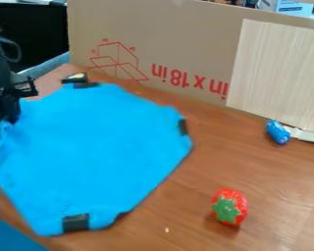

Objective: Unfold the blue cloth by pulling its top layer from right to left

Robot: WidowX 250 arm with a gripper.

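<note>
"What's at your gripper [12,116]?"

"I have it at the near rim of the blue cloth [88,152]. The fabric puckers under the tip, so I am most likely pinching; the gripper is nearly closed."

"How does the cloth lie?"

"Spread out from the gripper across the table [186,220], mostly flat. Black tabs [76,222] sit at its edges, perhaps to mark or weight them."

"Any containers?"

"Just cardboard [186,49] beyond the cloth, maybe a box's side, propped as a backdrop, I'd guess. I can't see contents."

"And the rest?"

"The strawberry [228,207] and small blue thing [277,132] lie well apart from my gripper, past the cloth."
</note>
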